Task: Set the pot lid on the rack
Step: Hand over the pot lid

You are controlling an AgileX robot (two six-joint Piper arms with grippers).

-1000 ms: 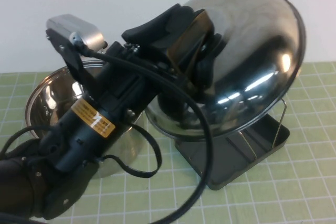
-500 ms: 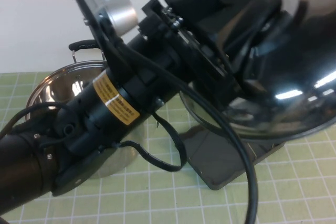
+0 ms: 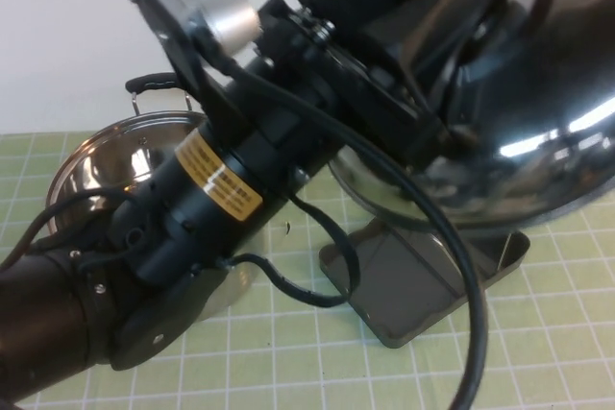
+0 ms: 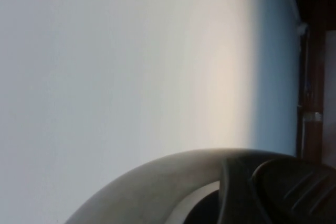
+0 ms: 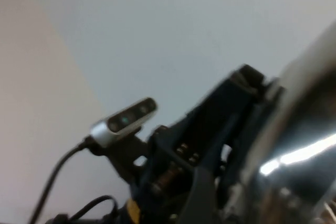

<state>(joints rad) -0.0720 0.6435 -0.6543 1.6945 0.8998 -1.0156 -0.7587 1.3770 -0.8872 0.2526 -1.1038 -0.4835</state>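
The pot lid (image 3: 538, 141), a shiny steel dome, hangs tilted in the air above the rack (image 3: 413, 285), a dark grey tray with a thin wire upright (image 3: 506, 247). My left gripper (image 3: 452, 93) is shut on the lid at its centre, and its black fingers hide the knob. In the left wrist view only the lid's rim (image 4: 157, 177) and one dark finger (image 4: 294, 192) show against the wall. My right gripper is outside the high view. Its wrist view looks close at the lid's dome (image 5: 304, 150) and the left arm.
The deep steel pot (image 3: 106, 160) stands open on the green gridded mat behind my left arm, to the rack's left. The left arm and its black cable (image 3: 461, 266) cross the middle of the high view. A pale wall stands behind.
The left arm has lifted the lid up and to the right, toward the camera, so more of the rack tray shows beneath it. In the last half second the lid tilted slightly.
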